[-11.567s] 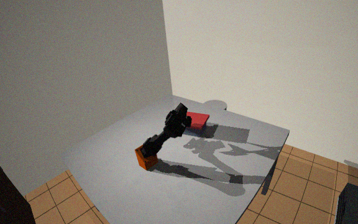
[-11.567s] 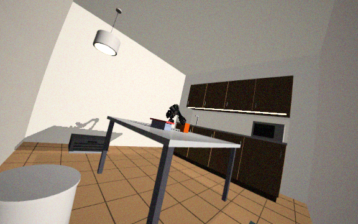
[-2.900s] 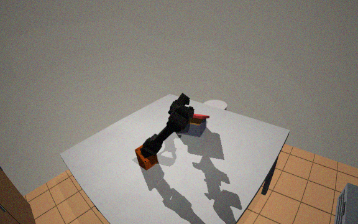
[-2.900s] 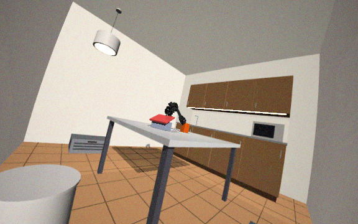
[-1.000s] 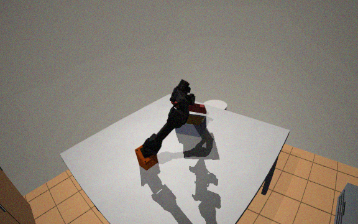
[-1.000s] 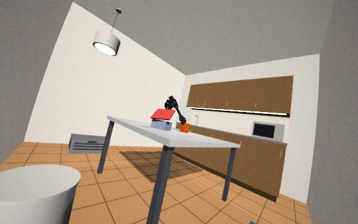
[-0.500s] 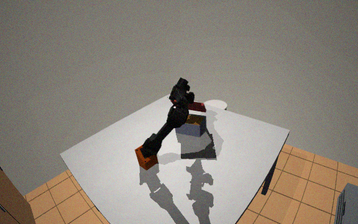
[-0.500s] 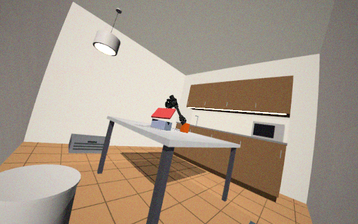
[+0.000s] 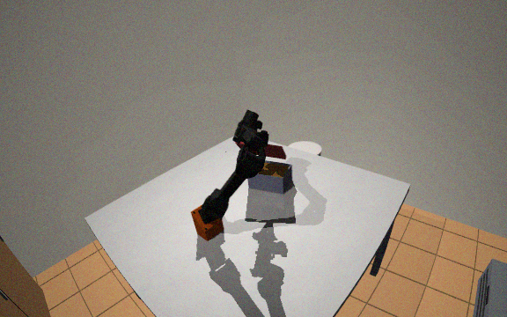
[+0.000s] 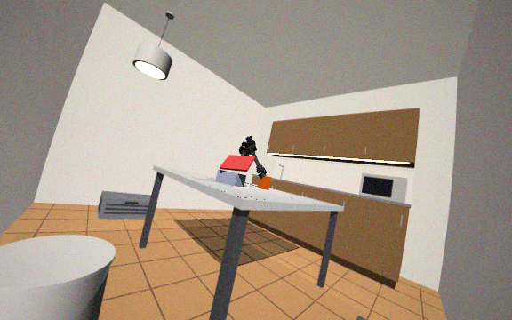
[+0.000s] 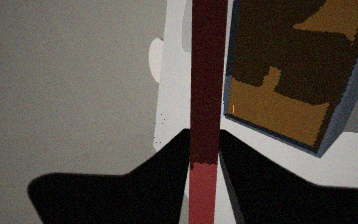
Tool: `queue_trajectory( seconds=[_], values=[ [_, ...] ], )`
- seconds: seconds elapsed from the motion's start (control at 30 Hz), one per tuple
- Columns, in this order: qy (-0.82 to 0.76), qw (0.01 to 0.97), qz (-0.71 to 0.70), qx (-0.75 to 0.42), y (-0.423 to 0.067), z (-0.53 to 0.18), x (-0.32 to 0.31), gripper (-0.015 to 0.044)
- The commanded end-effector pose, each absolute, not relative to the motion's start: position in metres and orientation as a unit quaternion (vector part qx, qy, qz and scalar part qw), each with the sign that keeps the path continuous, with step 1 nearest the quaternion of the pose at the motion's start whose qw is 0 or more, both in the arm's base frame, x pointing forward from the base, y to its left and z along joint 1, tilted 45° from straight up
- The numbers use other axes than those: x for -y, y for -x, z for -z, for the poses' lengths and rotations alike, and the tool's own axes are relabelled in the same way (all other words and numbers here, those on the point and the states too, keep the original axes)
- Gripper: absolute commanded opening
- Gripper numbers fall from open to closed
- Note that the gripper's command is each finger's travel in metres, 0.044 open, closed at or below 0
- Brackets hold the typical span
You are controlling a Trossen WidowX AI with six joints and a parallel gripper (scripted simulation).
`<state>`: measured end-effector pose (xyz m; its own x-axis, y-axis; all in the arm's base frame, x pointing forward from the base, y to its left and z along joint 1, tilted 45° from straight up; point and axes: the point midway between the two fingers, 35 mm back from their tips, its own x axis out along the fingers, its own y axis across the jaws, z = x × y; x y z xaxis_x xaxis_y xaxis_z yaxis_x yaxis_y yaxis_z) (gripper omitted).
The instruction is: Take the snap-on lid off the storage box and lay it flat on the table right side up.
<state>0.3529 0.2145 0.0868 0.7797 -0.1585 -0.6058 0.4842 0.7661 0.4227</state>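
Note:
My gripper is shut on the edge of the red lid. It holds the lid in the air, tilted, above and just beyond the box. In the wrist view the lid shows edge-on as a dark red strip between my fingers. The blue-grey storage box stands on the white table with its top open and its brown inside showing. The lid is clear of the box rim.
The arm's orange base sits on the table in front of and left of the box. The table's far edge runs close behind the box. A white round tub stands on the floor beyond that edge.

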Motion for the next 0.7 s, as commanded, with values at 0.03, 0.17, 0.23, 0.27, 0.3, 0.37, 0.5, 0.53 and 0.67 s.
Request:
queue_trajectory(
  seconds=[0.03, 0.17, 0.23, 0.27, 0.3, 0.37, 0.5, 0.53, 0.67],
  values=[
    [-0.295, 0.897, 0.177, -0.277, -0.347, -0.081, -0.222, 0.0000],
    [-0.295, 0.897, 0.177, -0.277, -0.343, -0.076, -0.227, 0.0000],
    [-0.295, 0.897, 0.177, -0.277, -0.341, -0.074, -0.229, 0.0000],
    [-0.295, 0.897, 0.177, -0.277, -0.340, -0.072, -0.230, 0.0000],
    [-0.295, 0.897, 0.177, -0.277, -0.339, -0.071, -0.231, 0.0000],
    [-0.295, 0.897, 0.177, -0.277, -0.337, -0.069, -0.234, 0.0000],
    [-0.295, 0.897, 0.177, -0.278, -0.332, -0.063, -0.238, 0.0000],
    [-0.295, 0.897, 0.177, -0.278, -0.331, -0.062, -0.239, 0.0000],
    [-0.295, 0.897, 0.177, -0.278, -0.327, -0.057, -0.244, 0.0000]
  ],
)
